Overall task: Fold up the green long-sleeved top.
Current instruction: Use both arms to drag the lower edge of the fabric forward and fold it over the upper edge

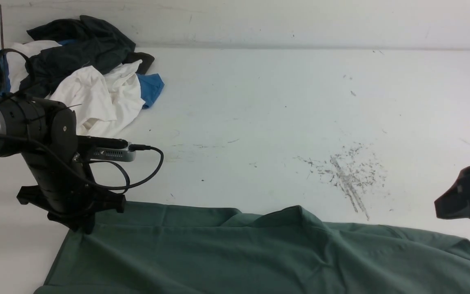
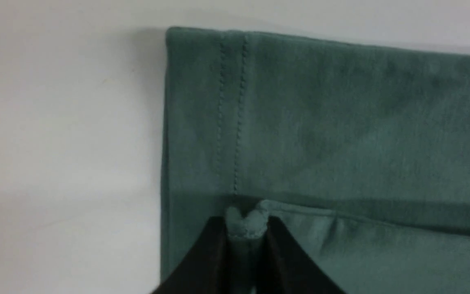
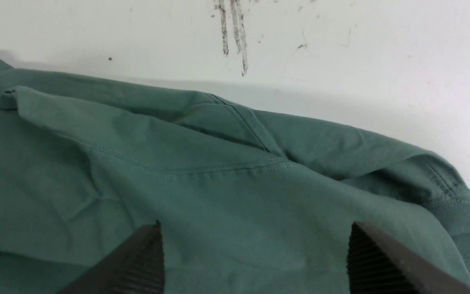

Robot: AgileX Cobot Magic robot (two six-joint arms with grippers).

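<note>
The green long-sleeved top [image 1: 259, 253] lies spread along the near edge of the white table, with a raised wrinkle near its middle. My left gripper [image 1: 83, 226] stands at the top's far left corner. In the left wrist view it [image 2: 245, 228] is shut on a pinched fold of the green cloth [image 2: 320, 122] near the stitched hem. My right gripper [image 1: 465, 200] hovers at the right edge. Its wrist view shows it [image 3: 255, 245] open, fingers [image 3: 145, 261] wide apart high above the top [image 3: 178, 183], close to a ribbed cuff [image 3: 459, 212].
A pile of white, black and blue garments [image 1: 84, 77] lies at the far left of the table [image 1: 280, 102]. Grey scuff marks [image 1: 347, 171] streak the table surface right of centre. The left arm's cable [image 1: 145, 175] loops out toward the middle.
</note>
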